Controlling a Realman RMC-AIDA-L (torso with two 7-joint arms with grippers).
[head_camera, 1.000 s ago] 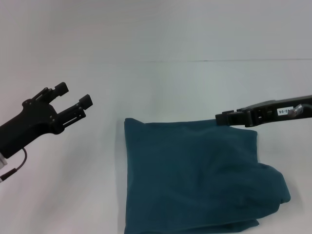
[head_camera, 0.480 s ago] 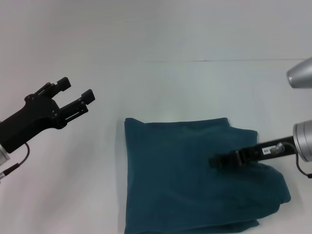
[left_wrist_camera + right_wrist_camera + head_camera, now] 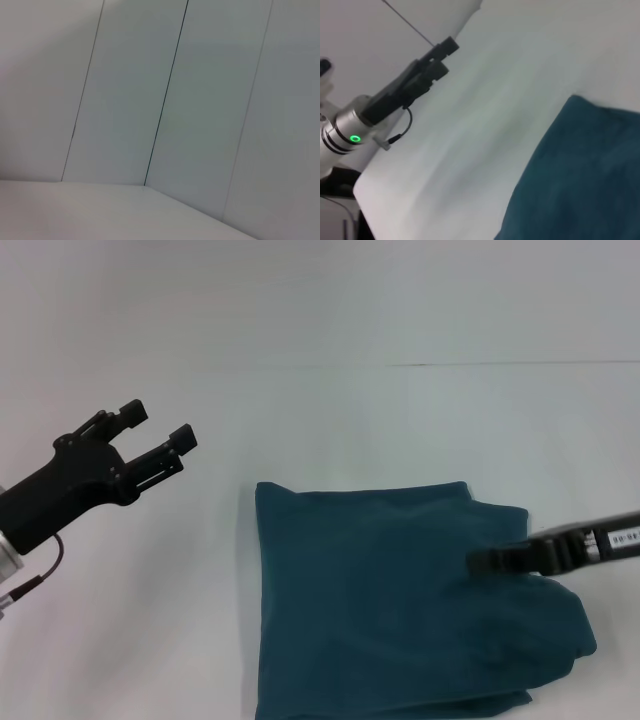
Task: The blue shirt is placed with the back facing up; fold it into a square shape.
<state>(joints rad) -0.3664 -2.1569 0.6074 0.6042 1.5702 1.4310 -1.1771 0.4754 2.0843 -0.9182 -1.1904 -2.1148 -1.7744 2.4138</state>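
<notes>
While the blue shirt (image 3: 400,605) lies folded into a rough rectangle on the white counter (image 3: 330,420), the right end effector (image 3: 480,562) hangs over its right part; whether its fingers are spread I cannot tell. The left end effector (image 3: 160,432), fingers spread, hovers well apart. Judging by the bulging right edge, squaring remains. Nothing obstructs.

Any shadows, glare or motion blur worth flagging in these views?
Head view: even light, only a faint shadow along the left edge of the blue shirt; left gripper crisp, right gripper slightly smeared. Left wrist view: only plain wall panels, soft. Right wrist view: the table looks streaked, like motion blur; no glare.
</notes>
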